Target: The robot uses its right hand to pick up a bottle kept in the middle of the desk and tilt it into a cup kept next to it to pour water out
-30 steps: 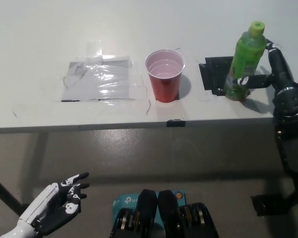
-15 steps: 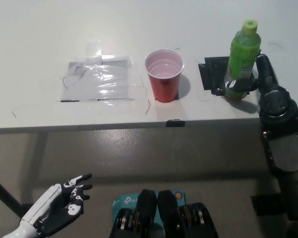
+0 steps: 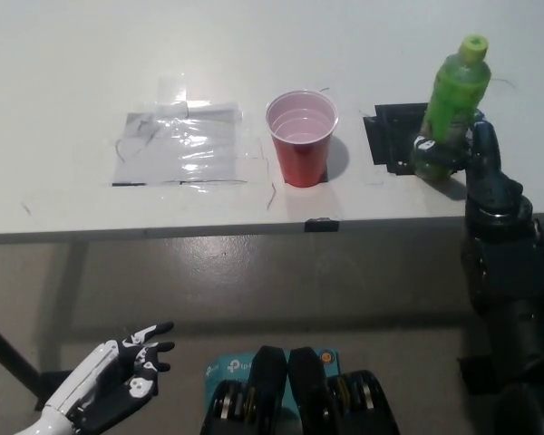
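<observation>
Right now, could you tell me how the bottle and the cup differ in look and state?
The green bottle is tall, narrow and capped; the red cup is short, wide and open-topped. The right hand is closed around the bottle's lower part, while nothing touches the cup. Both stand upright on the white desk.

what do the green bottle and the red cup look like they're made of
Green bottle: likely clear plastic with a glossy green label wrap; it shines, and its cap is matte yellow-green. Red cup: looks like thin glossy plastic, red outside, pale inside, with a rolled rim.
</observation>
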